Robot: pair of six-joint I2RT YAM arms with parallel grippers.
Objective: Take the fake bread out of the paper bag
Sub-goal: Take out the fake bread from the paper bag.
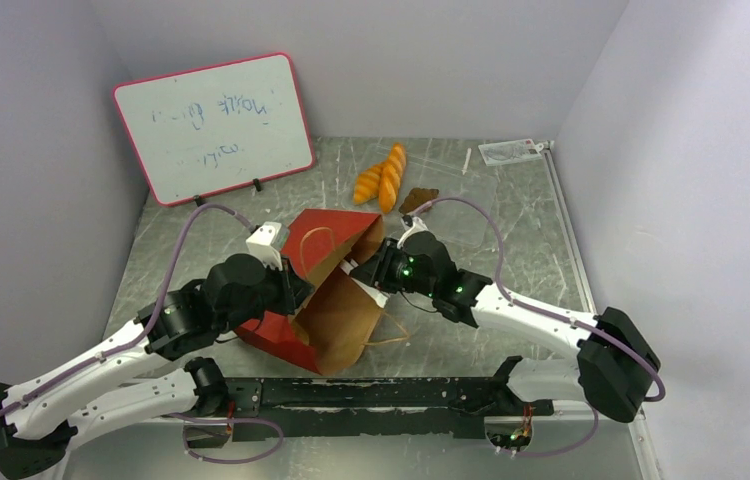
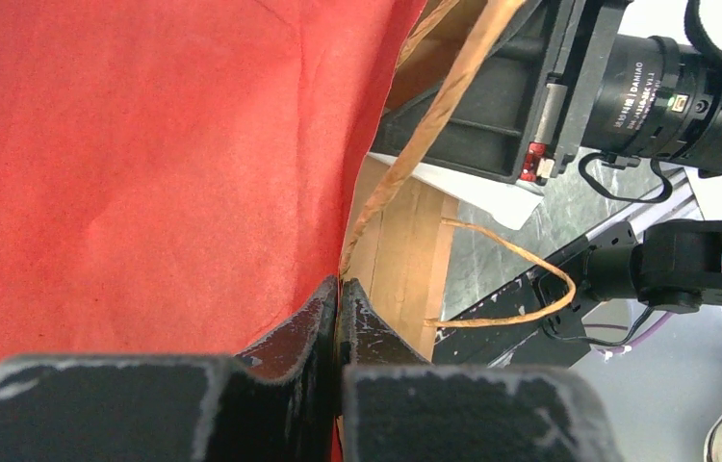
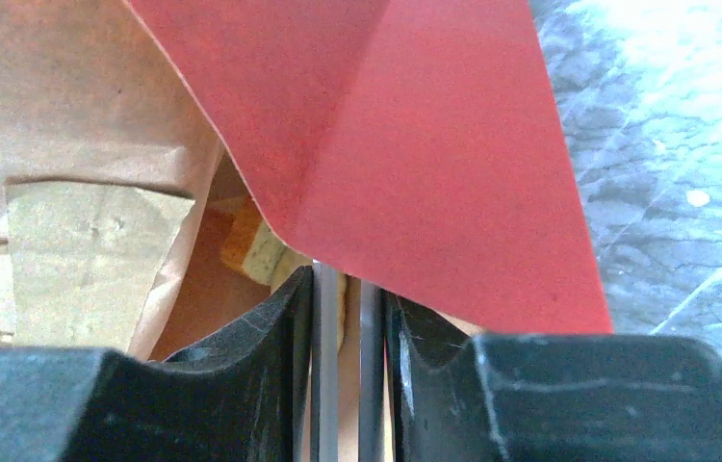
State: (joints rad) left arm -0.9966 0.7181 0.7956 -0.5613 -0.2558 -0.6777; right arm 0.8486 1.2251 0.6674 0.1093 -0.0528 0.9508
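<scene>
The red paper bag lies tipped on the table, its brown mouth facing up and toward the right arm. My left gripper is shut on the bag's rim, red paper on one side and brown lining on the other. My right gripper is at the bag's mouth, partly open, with its fingers pointing inside under a red flap. A pale orange piece of fake bread shows deep in the bag beyond the fingers. Two orange loaves and a dark brown piece lie behind the bag.
A pink-framed whiteboard leans on the back left wall. A flat packet and a small white stick lie at the back right. The bag's looped handle hangs loose near the front rail.
</scene>
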